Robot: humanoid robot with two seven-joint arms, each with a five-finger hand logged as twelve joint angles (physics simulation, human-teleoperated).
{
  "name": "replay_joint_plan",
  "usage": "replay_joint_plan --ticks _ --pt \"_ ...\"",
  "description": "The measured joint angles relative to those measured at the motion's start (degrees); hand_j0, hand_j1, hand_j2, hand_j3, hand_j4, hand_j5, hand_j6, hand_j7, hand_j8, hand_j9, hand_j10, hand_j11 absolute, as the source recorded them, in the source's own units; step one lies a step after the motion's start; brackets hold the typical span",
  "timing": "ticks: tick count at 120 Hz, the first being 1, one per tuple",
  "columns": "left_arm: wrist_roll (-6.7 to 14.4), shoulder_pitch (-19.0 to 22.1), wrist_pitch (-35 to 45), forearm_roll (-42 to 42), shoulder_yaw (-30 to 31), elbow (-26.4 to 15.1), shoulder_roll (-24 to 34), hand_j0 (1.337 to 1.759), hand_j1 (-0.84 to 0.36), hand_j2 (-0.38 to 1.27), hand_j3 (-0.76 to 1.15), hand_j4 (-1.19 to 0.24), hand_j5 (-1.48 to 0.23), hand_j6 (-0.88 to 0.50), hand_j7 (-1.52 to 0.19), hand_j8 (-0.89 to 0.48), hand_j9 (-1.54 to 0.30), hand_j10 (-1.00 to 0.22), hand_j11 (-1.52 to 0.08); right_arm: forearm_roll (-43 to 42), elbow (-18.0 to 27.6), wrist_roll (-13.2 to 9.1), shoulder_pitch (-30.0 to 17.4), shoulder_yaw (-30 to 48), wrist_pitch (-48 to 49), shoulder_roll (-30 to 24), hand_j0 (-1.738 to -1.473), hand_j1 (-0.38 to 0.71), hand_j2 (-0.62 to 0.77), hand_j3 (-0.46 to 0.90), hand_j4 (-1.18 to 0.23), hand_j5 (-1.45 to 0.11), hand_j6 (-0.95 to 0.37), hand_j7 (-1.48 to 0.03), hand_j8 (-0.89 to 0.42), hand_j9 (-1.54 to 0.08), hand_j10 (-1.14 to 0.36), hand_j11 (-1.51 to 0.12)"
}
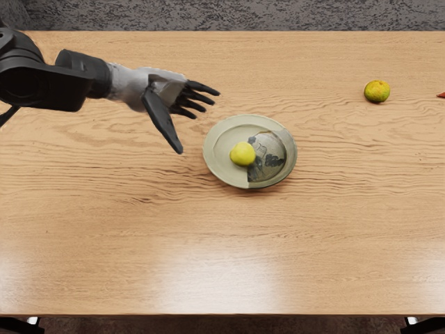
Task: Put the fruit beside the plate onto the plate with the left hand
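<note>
A small yellow fruit lies on the round greenish plate, a little left of the plate's middle. My left hand hovers to the upper left of the plate, apart from it, with its dark fingers spread and nothing in them. Its thumb points down toward the table. The left arm comes in from the left edge. No right arm shows.
A second yellow-green fruit rests far to the right on the wooden table. A tiny red thing peeks in at the right edge. The table's far edge runs along the top of the view.
</note>
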Motion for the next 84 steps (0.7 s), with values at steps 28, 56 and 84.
replay_joint_plan --ticks 28,56,84 --pt "0.0 10.2 -3.4 -15.5 -1.8 0.2 12.4 1.658 0.32 0.01 0.0 -0.02 -0.03 -0.02 -0.03 -0.02 -0.03 -0.02 -0.03 0.0 0.0 0.0 0.0 0.0 0.0 0.0 -1.658 -0.33 0.0 0.0 -0.02 -0.02 -0.01 -0.02 -0.01 -0.02 -0.01 -0.02" --pt "0.0 15.4 -3.7 -29.6 -1.9 0.8 24.5 1.658 0.34 0.0 0.0 -0.01 -0.01 -0.01 -0.01 -0.01 -0.01 -0.01 -0.01 0.0 0.1 0.0 0.0 0.0 0.0 0.0 -1.658 -0.33 0.0 0.0 -0.01 -0.02 -0.01 -0.02 -0.01 -0.02 -0.01 -0.02" --pt "0.0 15.6 -3.8 -33.2 -1.9 1.2 27.8 1.658 0.34 0.0 0.0 0.0 -0.01 0.0 -0.01 0.0 -0.01 0.0 -0.01 0.0 0.1 0.0 0.0 0.0 0.0 0.0 -1.658 -0.33 0.0 0.0 -0.01 -0.02 -0.01 -0.02 -0.01 -0.02 -0.01 -0.02"
